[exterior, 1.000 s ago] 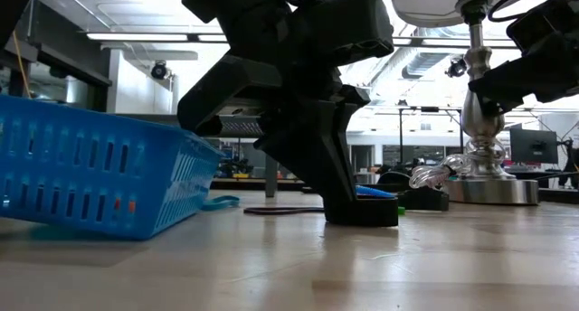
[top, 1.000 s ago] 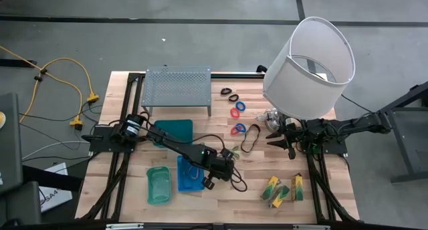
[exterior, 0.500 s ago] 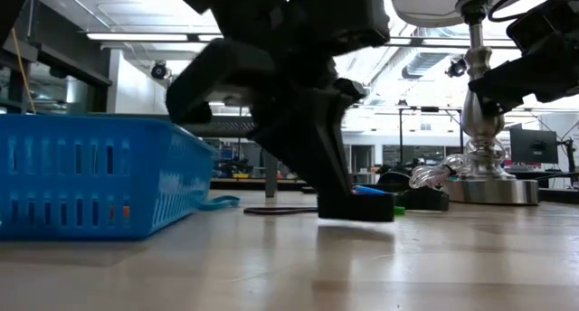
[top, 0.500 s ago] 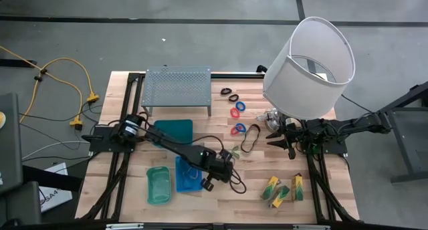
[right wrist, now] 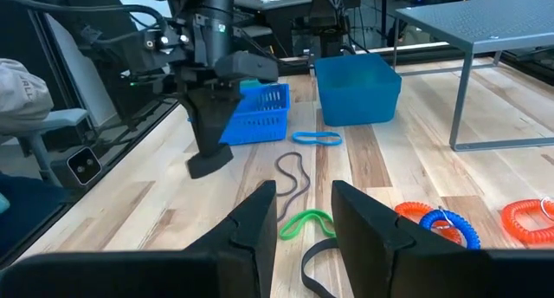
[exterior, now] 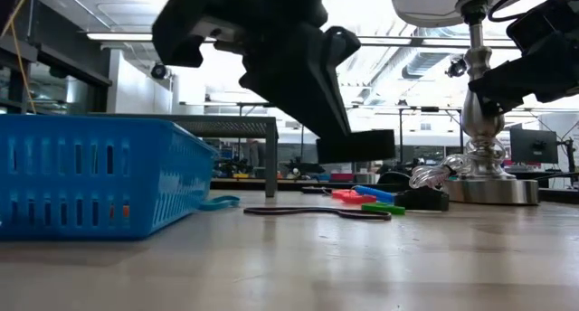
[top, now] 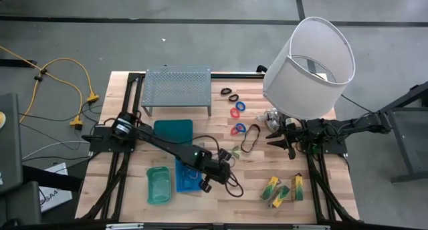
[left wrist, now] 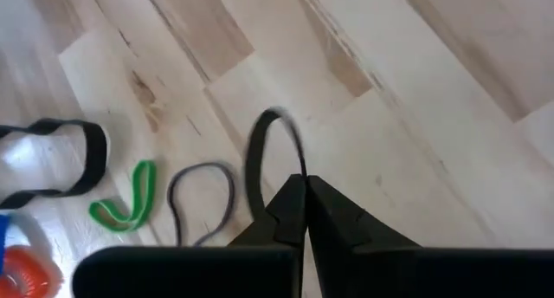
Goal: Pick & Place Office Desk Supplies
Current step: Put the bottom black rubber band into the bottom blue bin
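1. Wooden worktop fills the high view, with a grey perforated rack at the back and a white-shaded lamp at the right. The left end effector is over the middle front, just beside the blue tray. A thin black band lies next to it. Red and blue rings, black loops and yellow-green packets lie loose on the wood, well apart from the trays. The right end effector waits near the lamp foot.

2. From the low view, the left end effector hangs above the worktop. The thin black band lies flat on the wood under it. The blue tray stands at the left.

3. From the left wrist view, the left end effector has its fingers pressed together. The thin black band curves up to the fingertips; I cannot tell if it touches them. A green band lies near.

4. From the right wrist view, the right end effector has its fingers spread, and only the wood, the green band and dark bands show between them. Farther off, the left end effector stands by the blue tray, and the thin black band lies beside it.
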You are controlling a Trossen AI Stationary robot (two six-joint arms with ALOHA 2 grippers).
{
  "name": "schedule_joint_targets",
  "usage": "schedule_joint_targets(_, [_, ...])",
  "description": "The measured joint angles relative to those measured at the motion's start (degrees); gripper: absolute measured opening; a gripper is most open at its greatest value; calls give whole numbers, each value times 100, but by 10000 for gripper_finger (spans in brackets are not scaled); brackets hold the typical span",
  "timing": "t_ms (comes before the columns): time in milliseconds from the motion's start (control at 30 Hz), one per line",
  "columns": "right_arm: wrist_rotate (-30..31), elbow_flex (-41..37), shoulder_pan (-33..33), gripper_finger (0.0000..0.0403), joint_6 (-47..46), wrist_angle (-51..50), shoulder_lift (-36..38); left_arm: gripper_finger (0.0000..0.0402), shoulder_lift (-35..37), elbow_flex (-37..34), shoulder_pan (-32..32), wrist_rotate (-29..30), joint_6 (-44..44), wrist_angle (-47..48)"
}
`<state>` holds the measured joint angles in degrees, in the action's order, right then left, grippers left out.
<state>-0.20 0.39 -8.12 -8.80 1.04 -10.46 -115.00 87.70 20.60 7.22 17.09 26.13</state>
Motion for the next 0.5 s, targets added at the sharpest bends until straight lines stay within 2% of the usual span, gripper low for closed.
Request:
schedule_joint_targets(200, [2,1,-1,101,-1,0,0,1,215,-9,107,397,-725,511])
schedule_joint_targets(333, [2,0,-1,101,0,0,-1,1,617,-4,245,749,-1784,1251])
schedule_joint_targets(500, [2,1,-1,101,0,-2,0,1,941,-5,477,812,-3369,2263])
